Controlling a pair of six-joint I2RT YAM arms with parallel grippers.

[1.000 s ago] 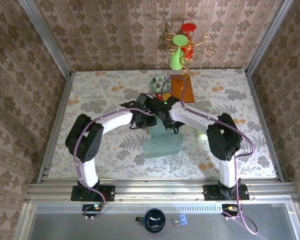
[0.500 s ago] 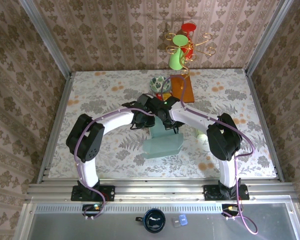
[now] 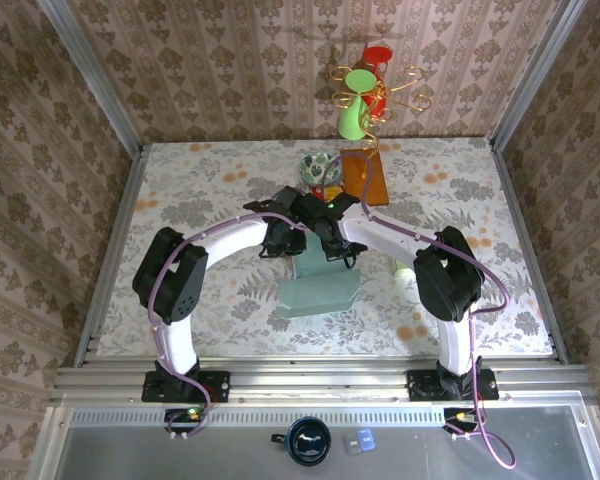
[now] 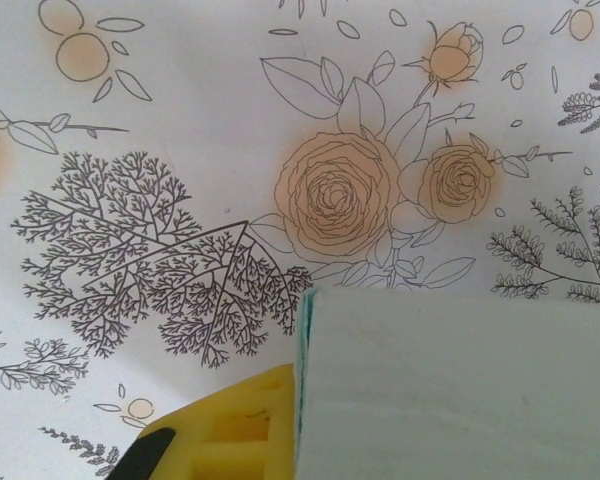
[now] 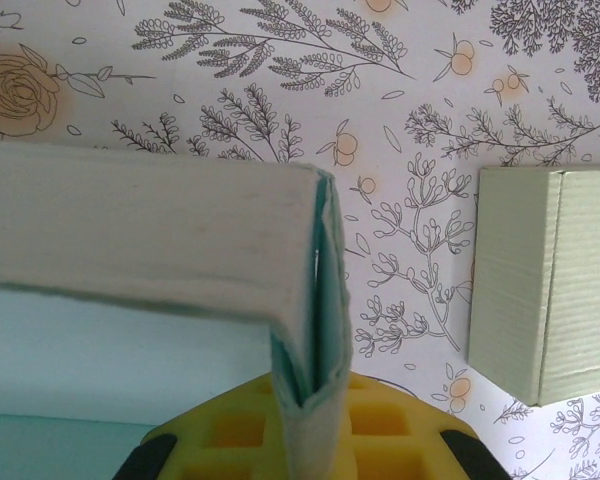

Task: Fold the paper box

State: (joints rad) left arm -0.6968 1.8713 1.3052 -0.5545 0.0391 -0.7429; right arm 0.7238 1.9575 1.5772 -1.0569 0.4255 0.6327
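Top: paper box (image 3: 320, 290) is partly folded, w/ pale carton (image 3: 404, 268) to its right, half hidden by arm. Left gripper (image 3: 288, 238) & right gripper (image 3: 332, 245) sit at box's far edge, tips unclear.
L wrist: yellow pad (image 4: 230, 430) against box edge, clamped; other pad hidden.
R wrist: flap pinched tight; carton cut off.

We see a pale teal paper box (image 5: 130, 230) with a matt, faintly grainy face, a finely ribbed pale green cardboard block (image 5: 540, 285) at right, and a smooth, matt floral-printed table cover (image 4: 180, 120).
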